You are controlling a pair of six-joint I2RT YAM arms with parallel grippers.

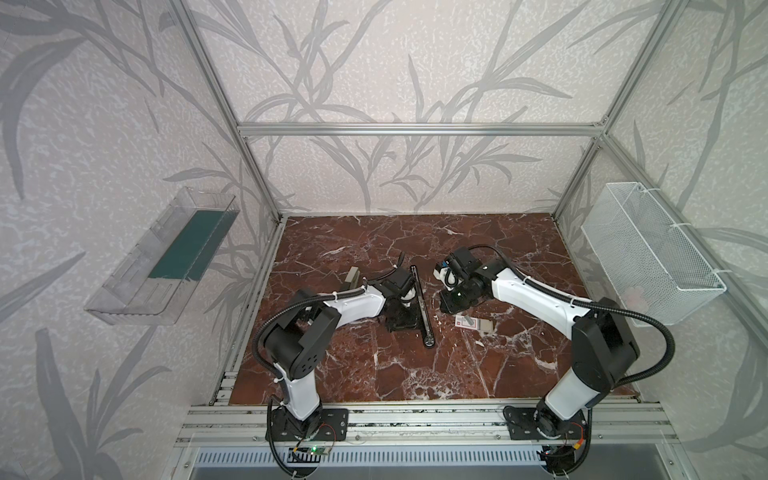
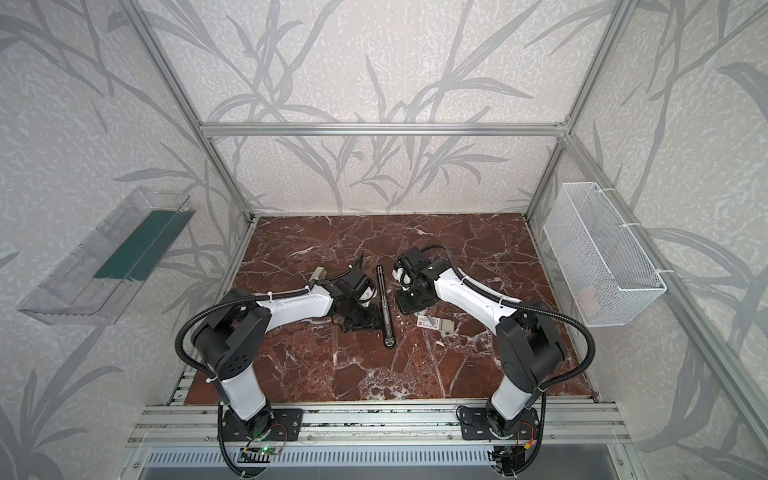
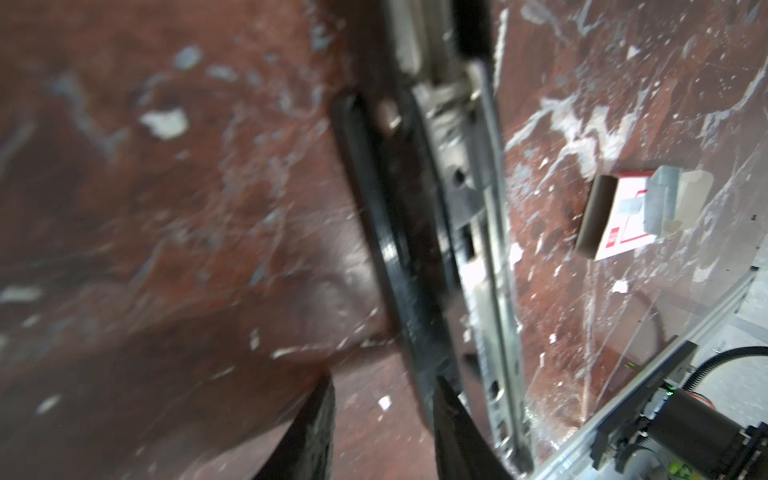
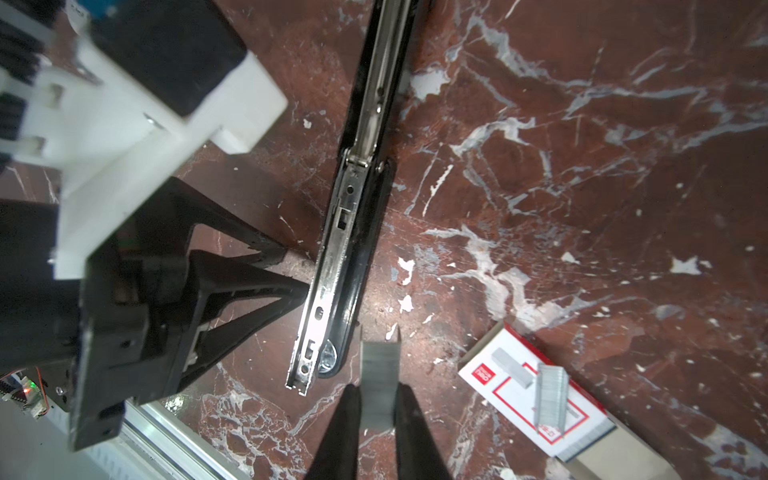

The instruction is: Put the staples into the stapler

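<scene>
Stapler (image 4: 347, 249): laid open on table (image 4: 582, 166). Staples (image 4: 377, 370): pinched by right gripper (image 4: 376, 390), just beside rail end. Left gripper (image 3: 382, 380): spread, empty, alongside stapler. Staple box (image 4: 515, 386): set nearby.

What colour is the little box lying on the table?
The box is white with red print, clearest in the right wrist view.

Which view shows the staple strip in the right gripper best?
The right wrist view: the staple strip is sharp, clamped in the right gripper. In both top views the arm hides it; the left wrist view lacks it.
</scene>
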